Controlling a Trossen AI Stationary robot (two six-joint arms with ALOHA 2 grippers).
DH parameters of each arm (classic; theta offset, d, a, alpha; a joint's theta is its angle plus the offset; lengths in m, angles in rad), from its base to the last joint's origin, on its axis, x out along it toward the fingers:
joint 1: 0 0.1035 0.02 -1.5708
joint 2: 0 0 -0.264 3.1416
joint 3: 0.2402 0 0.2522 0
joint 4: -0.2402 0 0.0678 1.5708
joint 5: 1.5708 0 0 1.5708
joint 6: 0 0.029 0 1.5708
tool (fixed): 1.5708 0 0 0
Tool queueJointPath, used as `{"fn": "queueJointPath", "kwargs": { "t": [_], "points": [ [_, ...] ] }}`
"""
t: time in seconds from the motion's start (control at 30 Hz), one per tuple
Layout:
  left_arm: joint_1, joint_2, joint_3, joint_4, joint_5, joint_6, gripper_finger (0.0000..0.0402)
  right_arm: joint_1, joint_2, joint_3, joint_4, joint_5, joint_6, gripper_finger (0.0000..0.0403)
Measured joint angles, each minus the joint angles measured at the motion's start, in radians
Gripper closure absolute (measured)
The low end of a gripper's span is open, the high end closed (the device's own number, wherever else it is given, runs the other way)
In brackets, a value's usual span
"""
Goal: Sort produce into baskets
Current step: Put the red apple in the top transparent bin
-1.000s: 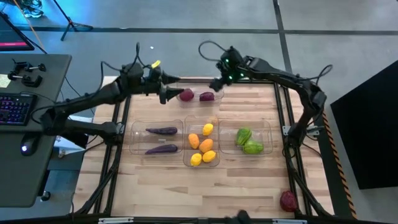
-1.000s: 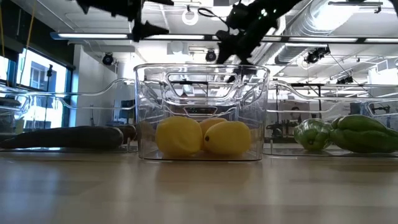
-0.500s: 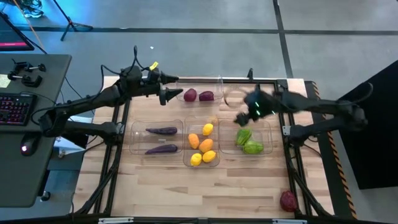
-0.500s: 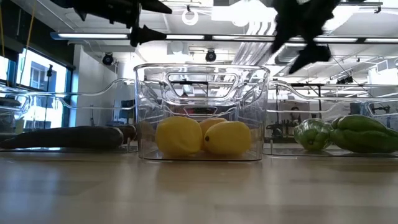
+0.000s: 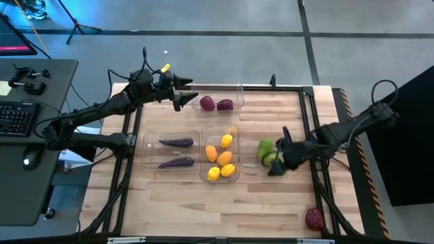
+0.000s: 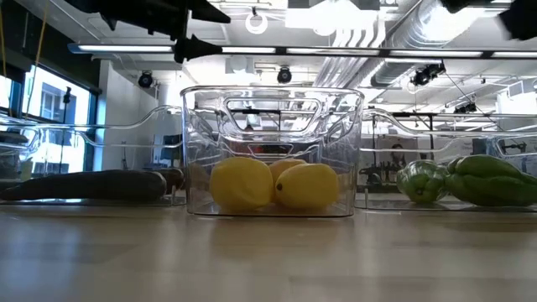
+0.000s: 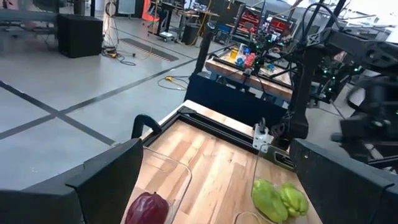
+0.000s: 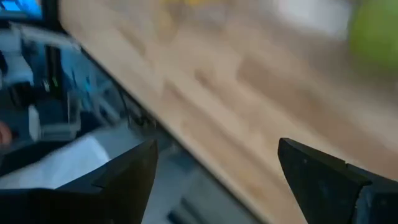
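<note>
Left gripper (image 5: 182,99): held open, empty, by the bench's far edge.
Right gripper (image 5: 279,161): held open, empty, over the green basket (image 5: 293,139).

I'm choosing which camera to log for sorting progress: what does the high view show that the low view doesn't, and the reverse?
Only the high view shows the two dark red pieces in the far bin, the stray red one on the table's near right corner, and the orange pieces. Only the low view shows the room's ceiling pipes. Both show the lemons, the eggplants and the green pieces.
</note>
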Motion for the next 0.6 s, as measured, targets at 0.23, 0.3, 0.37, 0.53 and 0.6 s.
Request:
{"fn": "queueJointPath", "kwargs": {
  "t": [0.23,0.3,0.37,0.53,0.6],
  "points": [
    [0.000,0.000,0.000,-0.002,0.000,0.011,0.0007,0.103,0.019,0.000,-0.011,-0.114,0.208,0.0080],
    [0.000,0.000,0.000,-0.002,0.000,0.011,0.0007,0.121,0.020,0.000,-0.011,-0.100,0.245,0.0080],
    [0.000,0.000,0.000,-0.003,0.000,0.012,0.0007,0.126,0.026,0.000,-0.012,-0.110,0.236,0.0080],
    [0.000,0.004,0.000,-0.008,0.000,0.011,0.0007,0.126,0.064,0.000,-0.071,-0.232,0.225,0.0080],
    [0.000,0.007,0.000,-0.014,0.000,0.003,0.0007,0.126,0.089,-0.001,-0.107,-0.290,0.256,0.0080]
  ]
}}
